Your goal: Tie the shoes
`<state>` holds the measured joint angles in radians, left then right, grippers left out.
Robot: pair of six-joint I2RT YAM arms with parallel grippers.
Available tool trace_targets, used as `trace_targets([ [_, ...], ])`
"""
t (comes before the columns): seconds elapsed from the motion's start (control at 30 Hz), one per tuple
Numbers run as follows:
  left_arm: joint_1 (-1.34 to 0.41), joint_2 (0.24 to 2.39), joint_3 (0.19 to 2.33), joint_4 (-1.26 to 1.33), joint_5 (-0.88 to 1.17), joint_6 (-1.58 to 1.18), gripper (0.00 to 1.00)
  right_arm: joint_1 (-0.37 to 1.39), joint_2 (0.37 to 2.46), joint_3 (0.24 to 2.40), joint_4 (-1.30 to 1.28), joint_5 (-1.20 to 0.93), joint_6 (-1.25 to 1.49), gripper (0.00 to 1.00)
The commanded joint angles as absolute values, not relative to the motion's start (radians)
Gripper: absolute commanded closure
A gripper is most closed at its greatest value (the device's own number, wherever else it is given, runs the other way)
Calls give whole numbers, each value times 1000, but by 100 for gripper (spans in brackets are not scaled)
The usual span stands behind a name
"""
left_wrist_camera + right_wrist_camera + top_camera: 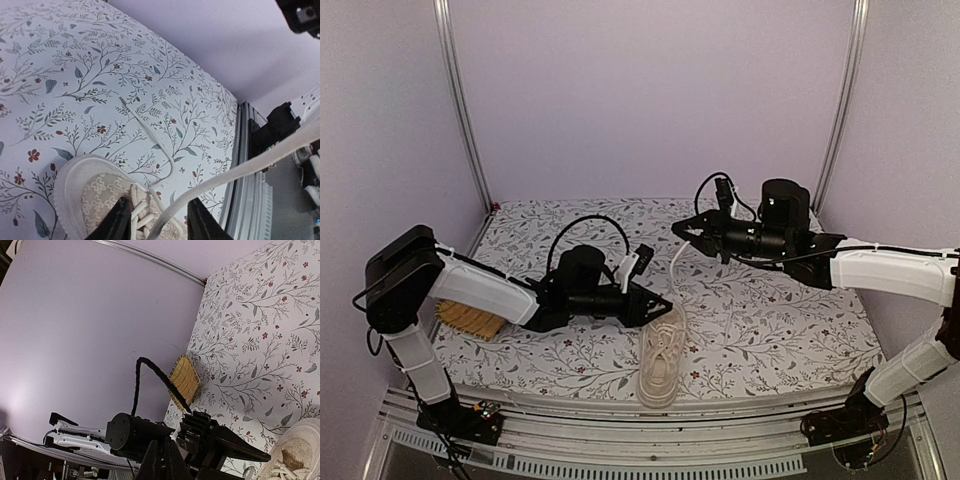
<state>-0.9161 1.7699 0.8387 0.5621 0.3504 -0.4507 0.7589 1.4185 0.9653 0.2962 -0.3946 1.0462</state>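
Lavender walls, floral tablecloth (770, 320). So the sneaker (662, 360) sits at 6 o'clock on the table, right at the near edge. The left gripper (665, 306) hangs over its 12 o'clock end, jaws partway apart with one lace (240, 170) running through the gap. The other lace (150, 135) trails loose on the cloth. The right gripper (677, 230), further out toward 12, is pinched tight, and I can see it holding the first lace.
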Motion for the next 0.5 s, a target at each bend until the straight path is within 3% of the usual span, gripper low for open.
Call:
trace_targets([
  [0.0, -918, 1767, 847, 633, 349, -465, 70, 763, 1397, 1000, 278, -374, 1011, 98],
  [0.13, -919, 1760, 845, 656, 373, -492, 99, 764, 1412, 1018, 255, -360, 990, 98],
  [0.47, -916, 1704, 760, 713, 367, -549, 100, 767, 1573, 1181, 66, -216, 824, 98],
])
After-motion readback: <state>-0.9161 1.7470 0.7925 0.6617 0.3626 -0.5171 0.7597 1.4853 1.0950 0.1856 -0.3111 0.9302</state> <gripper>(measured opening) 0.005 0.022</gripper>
